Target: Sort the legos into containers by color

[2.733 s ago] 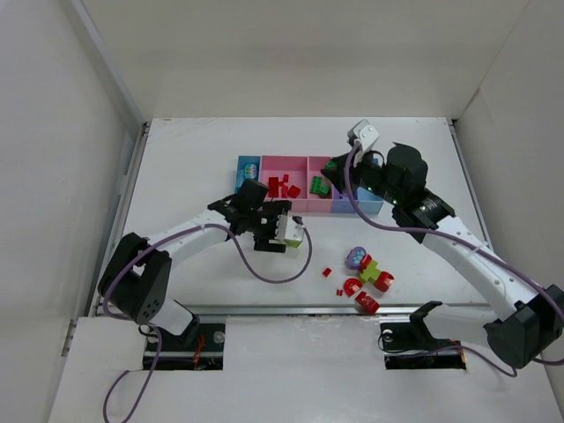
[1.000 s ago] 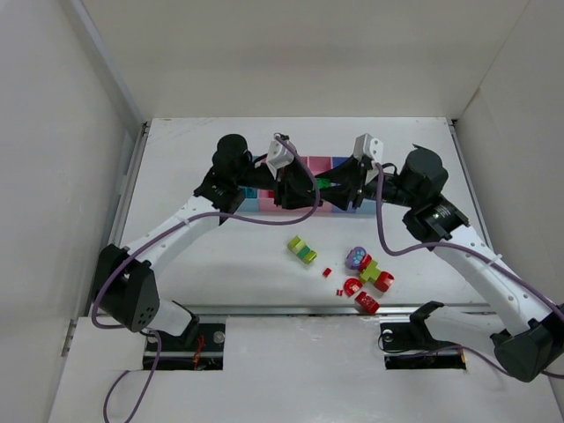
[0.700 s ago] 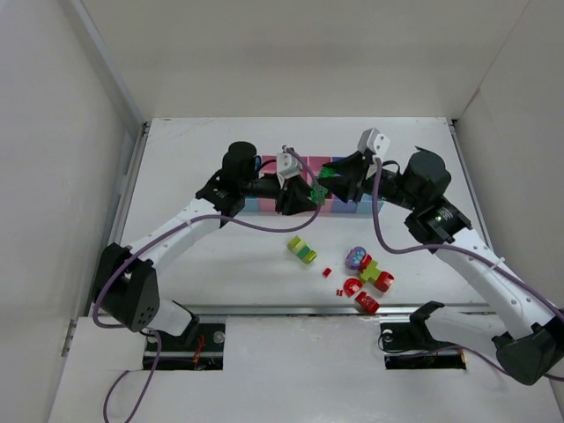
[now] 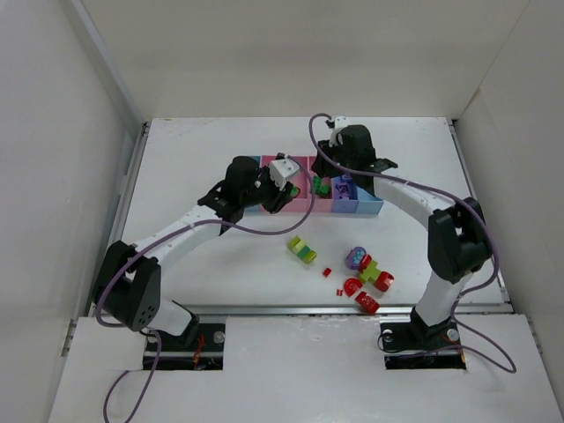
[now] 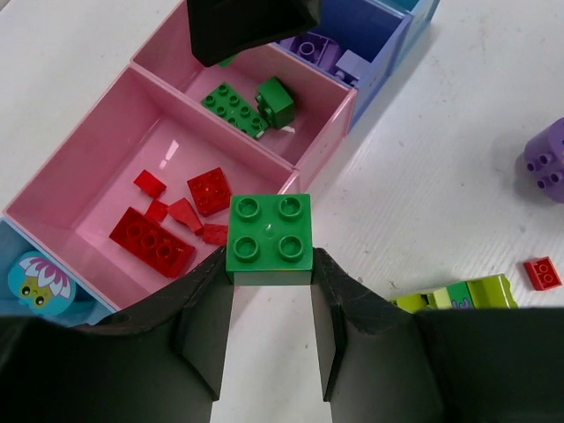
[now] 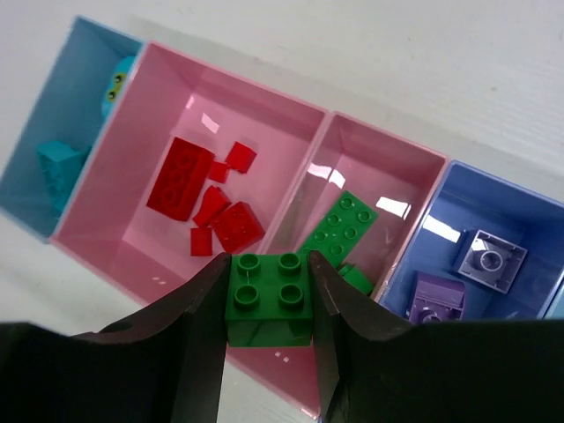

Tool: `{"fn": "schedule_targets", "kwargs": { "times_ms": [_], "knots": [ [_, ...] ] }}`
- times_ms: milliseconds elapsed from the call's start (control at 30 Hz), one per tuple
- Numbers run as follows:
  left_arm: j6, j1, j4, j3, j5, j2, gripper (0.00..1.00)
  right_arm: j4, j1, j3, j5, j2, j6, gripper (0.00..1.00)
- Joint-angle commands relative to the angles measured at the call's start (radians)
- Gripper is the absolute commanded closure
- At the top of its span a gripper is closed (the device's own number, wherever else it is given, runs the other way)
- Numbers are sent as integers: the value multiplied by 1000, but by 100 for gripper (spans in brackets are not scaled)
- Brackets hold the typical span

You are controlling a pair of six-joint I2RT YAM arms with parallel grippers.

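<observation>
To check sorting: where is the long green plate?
In the right wrist view, near centre, the long green plate lies in the narrow pink bin, between the wide pink bin and the purple-blue bin.

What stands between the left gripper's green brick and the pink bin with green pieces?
The right gripper, holding its own green brick, hangs over the far side of that bin; otherwise nothing visible.

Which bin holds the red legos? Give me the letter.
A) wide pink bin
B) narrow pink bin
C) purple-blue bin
A: the red legos lie on the floor of the wide pink bin; the narrow pink bin beside it holds green legos.
</observation>
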Motion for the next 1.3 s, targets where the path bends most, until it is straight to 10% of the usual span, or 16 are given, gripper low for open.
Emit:
{"fn": "schedule_targets", "kwargs": {
  "times_ms": [0,100,400,967,1167,1267],
  "knots": [
    [-12,2,51,-18,-30,-34,100,-22,-6,92,-19,15,52,90],
    [-3,2,60,-27,-30,-34,100,-54,-15,111,-19,40,62,61],
    [-3,2,126,14,-1,48,100,-54,-25,111,38,49,53,20],
    [-74,-50,183,422,-64,482,99,-54,-117,66,69,-92,-44,18],
    [-84,-60,165,479,-55,538,27,-54,-147,57,60,-101,-72,18],
    [-84,-60,140,499,-46,538,17,-54,-147,57,60,-127,-96,18]
  ]
}}
